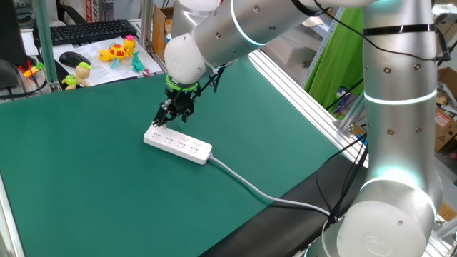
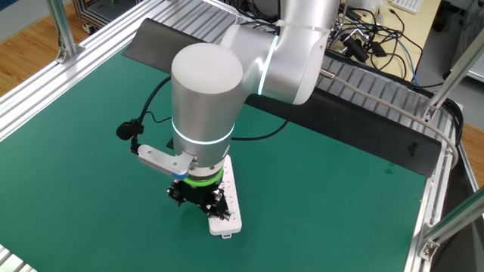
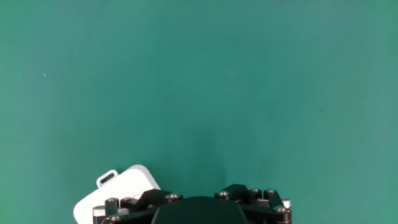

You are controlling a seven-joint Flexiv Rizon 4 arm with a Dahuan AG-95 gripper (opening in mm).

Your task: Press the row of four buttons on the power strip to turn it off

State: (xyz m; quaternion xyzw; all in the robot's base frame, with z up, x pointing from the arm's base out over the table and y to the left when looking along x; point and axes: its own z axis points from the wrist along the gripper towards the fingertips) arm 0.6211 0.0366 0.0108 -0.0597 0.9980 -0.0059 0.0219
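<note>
The white power strip lies flat on the green mat, its grey-white cable trailing toward the front right. My gripper points down over the strip's left end, its black fingers spread apart with nothing between them, the tips close above or on the strip. In the other fixed view the gripper covers part of the power strip, leaving its near end and right edge showing. The hand view catches one rounded end of the power strip at the bottom left. The four buttons are too small to tell from the body.
Beyond the mat's far left corner lie a black keyboard, a mouse and small coloured toys. An aluminium frame runs along the mat's right side. A black cable loops from the arm over the mat.
</note>
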